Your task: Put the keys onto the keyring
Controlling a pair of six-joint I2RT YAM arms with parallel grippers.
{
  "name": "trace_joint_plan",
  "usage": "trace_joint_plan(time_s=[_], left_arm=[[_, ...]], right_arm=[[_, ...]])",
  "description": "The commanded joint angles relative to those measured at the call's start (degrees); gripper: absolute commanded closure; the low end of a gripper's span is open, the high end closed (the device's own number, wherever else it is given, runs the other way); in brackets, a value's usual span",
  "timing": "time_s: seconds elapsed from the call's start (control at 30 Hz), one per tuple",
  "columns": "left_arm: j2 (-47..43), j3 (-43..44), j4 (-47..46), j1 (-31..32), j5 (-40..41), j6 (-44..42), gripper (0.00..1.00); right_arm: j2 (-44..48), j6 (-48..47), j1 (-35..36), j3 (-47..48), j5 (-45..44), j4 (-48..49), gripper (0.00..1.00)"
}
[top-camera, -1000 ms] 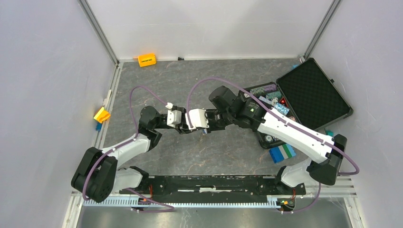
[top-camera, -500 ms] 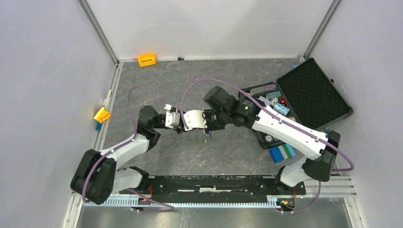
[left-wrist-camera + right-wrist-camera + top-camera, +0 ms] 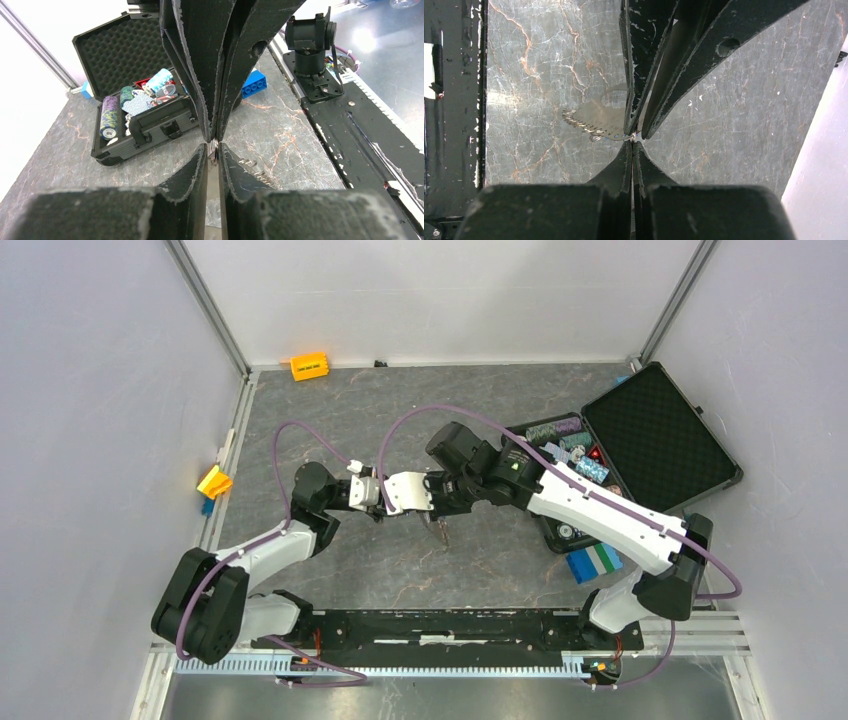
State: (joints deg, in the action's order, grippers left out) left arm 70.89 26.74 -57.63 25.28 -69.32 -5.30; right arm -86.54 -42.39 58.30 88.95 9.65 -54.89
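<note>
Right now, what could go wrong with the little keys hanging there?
The right tool pinches the ring only at its very tips, so the ring may slip out. The keys dangle free above the table; a jerk could swing them or drop them. The left tool is tip to tip with the right one, so they might bump.

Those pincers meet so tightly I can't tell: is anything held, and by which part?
The shut right pincer nips a thin metal ring by its edge, keys dangling beside. The left pincer straddles that ring; its grip cannot be told.
</note>
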Motion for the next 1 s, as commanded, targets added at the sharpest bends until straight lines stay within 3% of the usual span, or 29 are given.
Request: trace_joint_plan(time_s=[0.0,0.13,0.23,0.4,0.63,0.77,0.83,0.97], left_arm=[[0.39,1.23,-3.26,0.45,-0.39,1.30,0.82],[0.64,1.47,-3.98,0.56,-0.39,2.55,0.86],[1.03,1.39,-4.23,0.74,-0.18,3.12,0.98],[1.25,0.14,-8.07,0.52,2.20,7.39,0.98],[4.76,-1.97,-30.18,-0.42,3.96,25.10,0.98],[4.59,-2.08,-31.58,-0.57,5.94,27.96,0.98],[4.06,-2.37,-31.58,-0.58,7.29,28.27,0.98],[2.93,-2.50,-31.55,-0.47,10.32,29.60,0.98]], right_arm=[[-0.38,0.47,0.30,1.77,1.45,1.90,1.00],[-0.34,0.47,0.32,1.69,1.69,2.24,1.00],[-0.31,0.64,0.33,1.40,1.70,2.53,1.00],[1.80,1.25,0.16,-1.59,0.81,6.12,1.00],[10.06,2.52,-2.28,-12.02,2.50,15.42,0.59],[14.46,4.16,-6.59,-18.24,7.27,20.96,0.41],[16.82,5.62,-9.96,-21.52,11.99,24.34,0.35],[19.66,10.57,-15.21,-28.05,21.88,32.83,0.34]])
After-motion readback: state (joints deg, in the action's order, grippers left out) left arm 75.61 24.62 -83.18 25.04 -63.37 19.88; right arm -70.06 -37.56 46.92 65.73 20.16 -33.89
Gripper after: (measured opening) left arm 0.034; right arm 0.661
